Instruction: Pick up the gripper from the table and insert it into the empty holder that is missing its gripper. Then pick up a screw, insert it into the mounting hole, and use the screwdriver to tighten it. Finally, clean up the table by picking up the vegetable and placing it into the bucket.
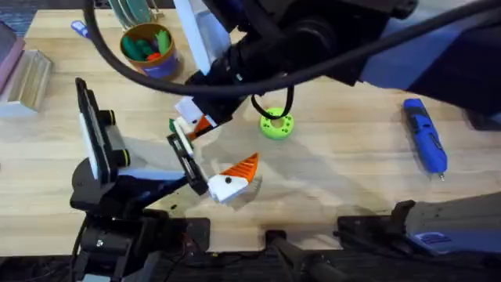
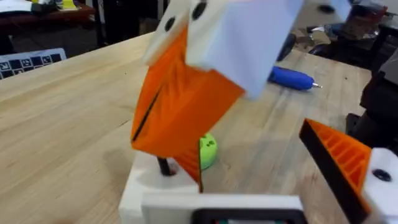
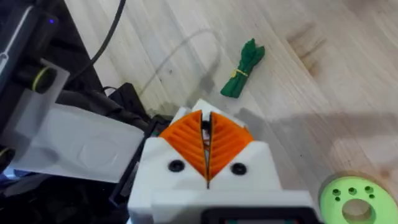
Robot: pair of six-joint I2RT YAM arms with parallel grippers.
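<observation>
1. Hovering over the holder (image 2: pixel 144 194), the right gripper (image 3: pixel 206 146) has its fingers pressed together, apparently pinching a screw (image 2: pixel 180 106) to put into the mounting hole.
2. The left gripper (image 2: pixel 249 186) holds its fingers wide, exposing the holder.
3. The vegetable (image 3: pixel 244 68) lies on the surface (image 3: pixel 311 93).

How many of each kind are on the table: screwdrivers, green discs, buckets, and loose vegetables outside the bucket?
screwdriver: 1
disc: 1
bucket: 1
vegetable: 1
Total: 4
</observation>
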